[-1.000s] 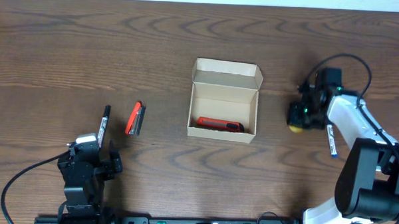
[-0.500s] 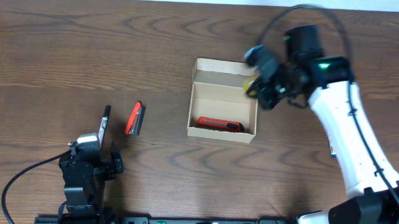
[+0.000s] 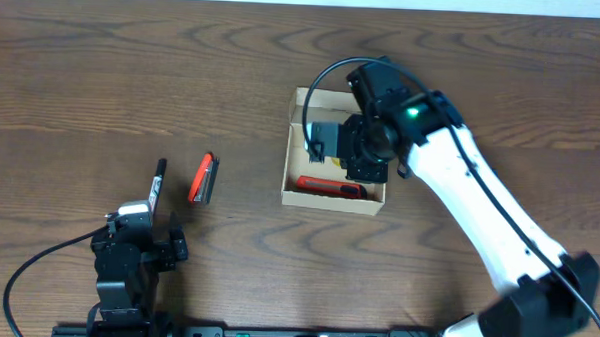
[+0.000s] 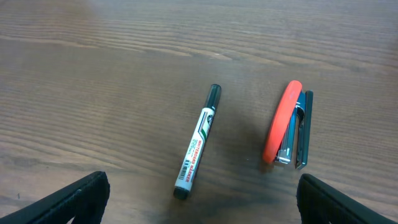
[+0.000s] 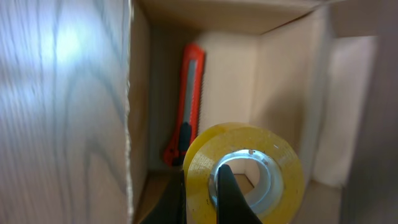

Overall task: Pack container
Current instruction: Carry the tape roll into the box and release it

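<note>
The tan cardboard box stands open at the table's middle, its flap lid folded back. A red utility knife lies inside along the near wall. My right gripper hangs over the box's opening. In the right wrist view it is shut on a yellow tape roll, one finger through the core, above the box's inside and the knife. My left gripper is open and empty at the front left; its fingers frame the left wrist view.
A black-capped white marker and a red stapler lie on the table left of the box, just ahead of my left gripper. Both show in the left wrist view, the marker and the stapler.
My right arm swung left from the table's right side with the tape roll and now holds it over the box's opening. The left arm stayed still.
</note>
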Action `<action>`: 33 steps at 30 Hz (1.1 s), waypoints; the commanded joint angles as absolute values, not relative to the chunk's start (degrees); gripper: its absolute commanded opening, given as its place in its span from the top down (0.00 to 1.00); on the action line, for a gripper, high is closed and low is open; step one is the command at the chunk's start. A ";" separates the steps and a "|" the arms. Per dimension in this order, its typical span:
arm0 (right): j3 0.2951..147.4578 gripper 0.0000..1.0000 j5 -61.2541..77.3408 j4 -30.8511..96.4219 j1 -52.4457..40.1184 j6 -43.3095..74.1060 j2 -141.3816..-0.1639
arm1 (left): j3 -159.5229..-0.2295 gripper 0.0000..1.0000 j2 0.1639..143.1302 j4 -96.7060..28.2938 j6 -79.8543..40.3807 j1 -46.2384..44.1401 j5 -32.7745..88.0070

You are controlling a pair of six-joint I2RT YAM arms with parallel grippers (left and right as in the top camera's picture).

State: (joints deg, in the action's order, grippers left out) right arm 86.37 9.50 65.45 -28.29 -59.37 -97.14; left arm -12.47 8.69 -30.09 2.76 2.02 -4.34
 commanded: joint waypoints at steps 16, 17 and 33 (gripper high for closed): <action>87.13 0.99 8.19 61.76 -27.77 -68.05 -114.96 | -13.47 0.05 8.73 -30.13 2.09 1.85 -3.09; 87.13 0.99 8.19 61.08 -27.77 -67.42 -114.96 | -13.47 0.05 8.73 -30.13 2.09 1.85 -3.05; 87.33 0.76 10.96 59.68 -27.68 -65.21 -114.50 | -13.47 0.05 8.73 -30.15 2.09 1.85 -2.96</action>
State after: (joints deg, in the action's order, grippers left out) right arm 86.43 9.30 59.53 -28.14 -66.11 -115.11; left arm -12.49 8.69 -30.13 2.76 2.02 -3.36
